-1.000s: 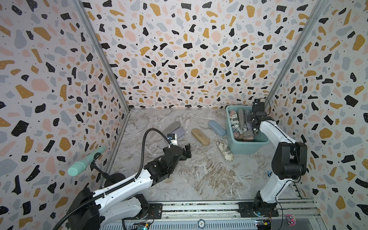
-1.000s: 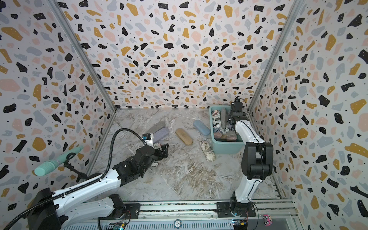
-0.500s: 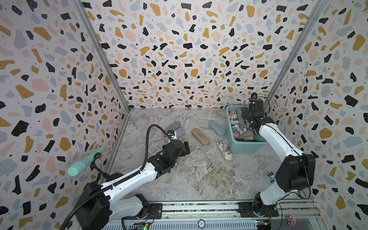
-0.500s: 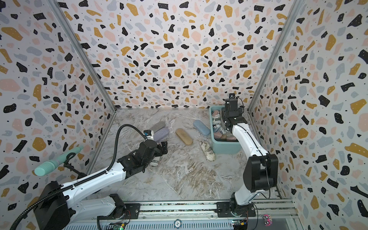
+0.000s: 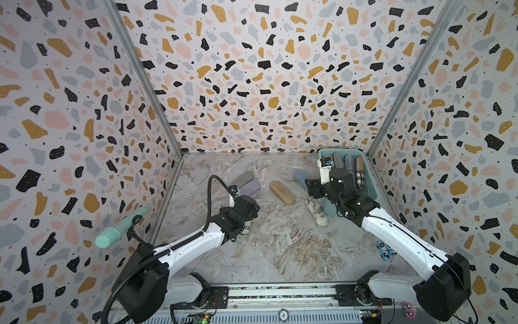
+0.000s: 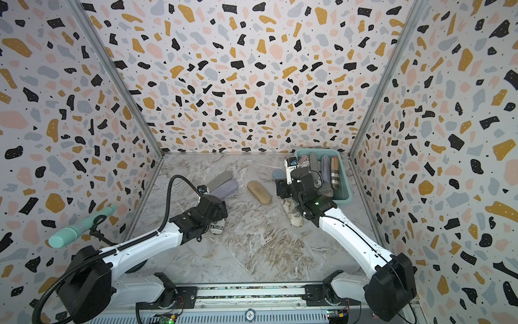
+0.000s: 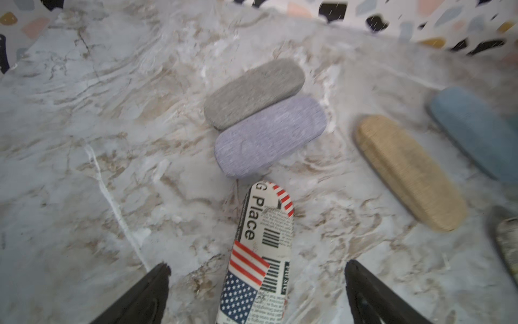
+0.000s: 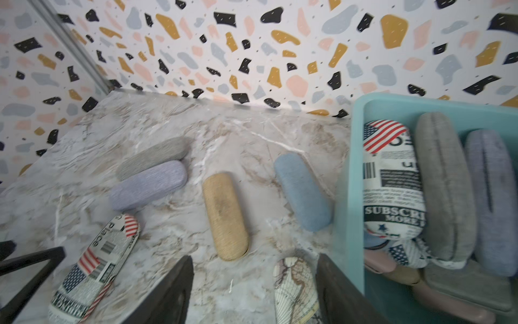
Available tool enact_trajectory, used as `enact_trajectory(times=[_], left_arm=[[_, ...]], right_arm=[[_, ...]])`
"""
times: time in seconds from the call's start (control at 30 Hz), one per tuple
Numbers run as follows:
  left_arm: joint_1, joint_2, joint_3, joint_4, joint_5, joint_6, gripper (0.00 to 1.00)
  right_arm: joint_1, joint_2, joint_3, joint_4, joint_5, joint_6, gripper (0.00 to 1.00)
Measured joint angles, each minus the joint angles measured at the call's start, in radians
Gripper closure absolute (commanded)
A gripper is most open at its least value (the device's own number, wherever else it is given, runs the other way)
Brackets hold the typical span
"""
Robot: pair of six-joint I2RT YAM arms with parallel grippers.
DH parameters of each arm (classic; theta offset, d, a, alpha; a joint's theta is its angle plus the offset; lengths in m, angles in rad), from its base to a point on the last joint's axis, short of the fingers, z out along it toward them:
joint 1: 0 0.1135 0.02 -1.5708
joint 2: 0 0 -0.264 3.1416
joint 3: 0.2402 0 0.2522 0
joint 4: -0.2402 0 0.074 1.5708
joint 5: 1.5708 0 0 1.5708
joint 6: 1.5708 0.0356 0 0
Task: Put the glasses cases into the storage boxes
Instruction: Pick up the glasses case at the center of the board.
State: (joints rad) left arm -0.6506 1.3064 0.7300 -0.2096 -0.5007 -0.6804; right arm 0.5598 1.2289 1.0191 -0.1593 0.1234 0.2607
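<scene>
Six rounded oblong cases (image 8: 225,216) on marble (image 8: 252,134) — four woven, two printed — beside a smooth tub (image 8: 437,102); left gripper (image 7: 258,266), right gripper (image 8: 255,259) released.

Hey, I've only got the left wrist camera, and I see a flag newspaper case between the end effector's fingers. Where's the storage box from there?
Observer: The teal storage box stands in the far right corner.
Operator: Anything in it yet?
Observer: Yes, several cases sit inside, among them a grey case and a brown plaid case.
Operator: And the right end effector?
Observer: The right end effector is open over the end of a map-print case lying beside the box.
</scene>
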Motion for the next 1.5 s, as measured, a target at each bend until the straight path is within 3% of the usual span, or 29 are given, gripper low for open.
enact_trajectory(times=[0.17, 0.57, 0.7, 0.93, 1.2, 1.5], left_arm=[[0.006, 0.104, -0.004, -0.015, 0.055, 0.012, 0.05], [0.006, 0.243, -0.001, -0.025, 0.103, 0.038, 0.28], [0.006, 0.25, 0.003, -0.035, 0.109, 0.042, 0.3], [0.006, 0.257, 0.003, -0.07, 0.109, 0.052, 0.21], [0.006, 0.259, 0.003, -0.068, 0.105, 0.068, 0.4], [0.006, 0.198, 0.002, -0.101, 0.139, 0.082, 0.41]], right_arm=[[0.01, -0.03, -0.011, -0.016, -0.071, 0.023, 0.18], [0.012, -0.036, -0.065, -0.02, -0.138, 0.058, 0.24], [0.012, -0.031, -0.065, -0.02, -0.151, 0.064, 0.24], [0.015, -0.027, -0.064, -0.019, -0.18, 0.071, 0.26], [0.034, 0.006, -0.064, -0.013, -0.198, 0.074, 0.27], [0.051, 0.037, -0.044, -0.011, -0.211, 0.075, 0.28]])
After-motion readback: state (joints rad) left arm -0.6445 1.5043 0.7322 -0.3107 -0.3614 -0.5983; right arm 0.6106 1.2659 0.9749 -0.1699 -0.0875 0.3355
